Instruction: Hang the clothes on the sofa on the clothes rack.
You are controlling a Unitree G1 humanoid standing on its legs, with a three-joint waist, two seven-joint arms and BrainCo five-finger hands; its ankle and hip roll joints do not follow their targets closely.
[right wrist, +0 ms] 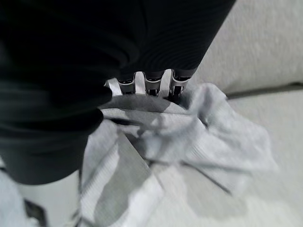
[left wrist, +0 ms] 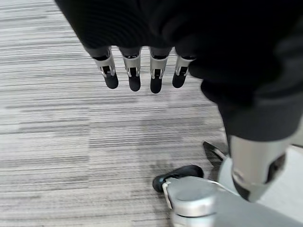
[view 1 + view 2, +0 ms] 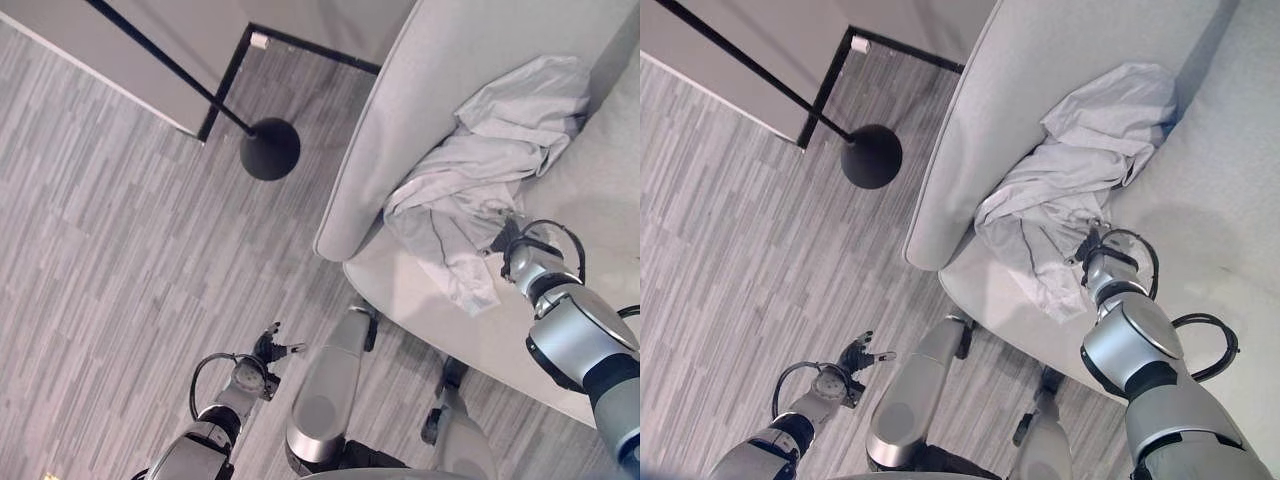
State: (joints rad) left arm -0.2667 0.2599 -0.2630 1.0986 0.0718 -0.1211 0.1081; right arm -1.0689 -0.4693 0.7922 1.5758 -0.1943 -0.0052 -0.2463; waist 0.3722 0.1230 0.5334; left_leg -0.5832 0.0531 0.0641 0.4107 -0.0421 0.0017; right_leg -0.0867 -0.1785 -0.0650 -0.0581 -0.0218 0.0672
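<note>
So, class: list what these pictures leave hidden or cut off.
- Right hand: fingertips buried in the crumpled pale grey garment, so its grip is unreadable in the right wrist view.
- Black floor stand: its pole is cut by the eye views' top edge.
- Light grey sofa: cut by the edges.

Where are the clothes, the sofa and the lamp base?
clothes [image 3: 480, 170], left eye view, middle of the heap
sofa [image 3: 420, 90], left eye view, armrest
lamp base [image 3: 270, 149], left eye view, centre of the disc

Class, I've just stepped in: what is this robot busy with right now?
The right robot hand reaches into a crumpled pale grey garment on the light sofa; its fingertips are buried in the cloth, so the grip is unclear. The left robot hand hangs open over the floor. A black stand rests nearby.
</note>
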